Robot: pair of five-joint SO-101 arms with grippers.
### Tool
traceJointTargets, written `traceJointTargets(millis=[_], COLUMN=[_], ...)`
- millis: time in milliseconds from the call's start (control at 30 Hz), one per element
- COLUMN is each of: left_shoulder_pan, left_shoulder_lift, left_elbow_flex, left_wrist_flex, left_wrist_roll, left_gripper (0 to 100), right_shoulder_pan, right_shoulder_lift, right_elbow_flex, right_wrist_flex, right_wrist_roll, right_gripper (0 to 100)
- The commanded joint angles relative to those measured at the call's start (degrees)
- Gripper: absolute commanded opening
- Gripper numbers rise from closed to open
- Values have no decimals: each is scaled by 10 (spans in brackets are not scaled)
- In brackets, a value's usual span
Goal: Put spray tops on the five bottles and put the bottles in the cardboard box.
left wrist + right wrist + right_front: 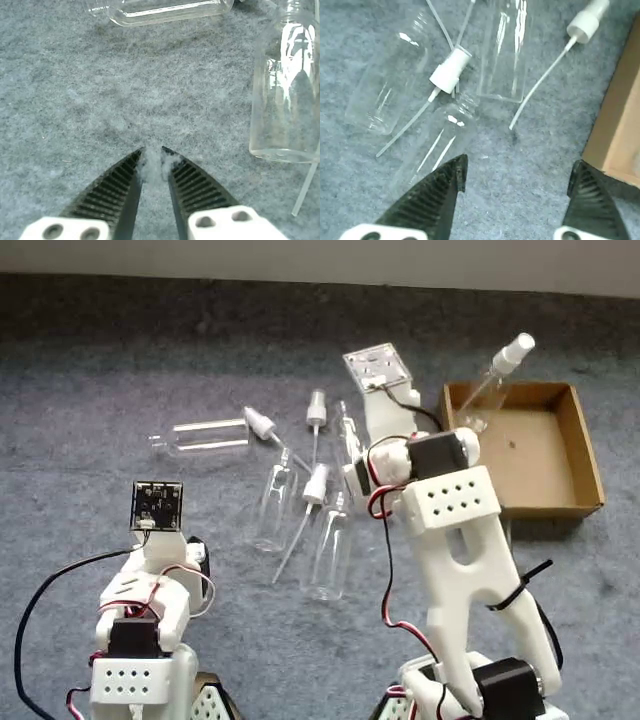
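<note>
Clear plastic bottles lie on the grey carpet: one [205, 437] at the far left, two [272, 505] [330, 545] in the middle, and a fourth [348, 440] partly under the right arm. A capped bottle [498, 378] leans in the cardboard box [575, 455]. Loose white spray tops [316, 410] [317, 485] [260, 423] with thin tubes lie among them. My right gripper [520, 165] is open above a bottle [435, 150], beside the box [620, 120]. My left gripper [152, 150] is shut on nothing, low over bare carpet, a bottle [287, 85] off to one side.
The box's inside beyond the leaning bottle is bare. Carpet stretches free to the left of the bottles and in front of the left arm. Cables [40, 590] trail from both arm bases at the near edge.
</note>
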Motion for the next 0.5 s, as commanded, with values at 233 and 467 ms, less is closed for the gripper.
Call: traceJointTargets(millis=[233, 467], left_shoulder_pan=[-4, -4], left_shoulder_lift=[-5, -5], left_elbow_flex=[-6, -5], left_wrist_flex=[-10, -10], left_wrist_roll=[4, 4], left_gripper=[7, 7], right_shoulder_pan=[-19, -19], right_shoulder_lift=[169, 329], right_elbow_flex=[-117, -344], right_wrist_flex=[-58, 19], right_wrist_roll=[2, 3], right_gripper=[291, 291])
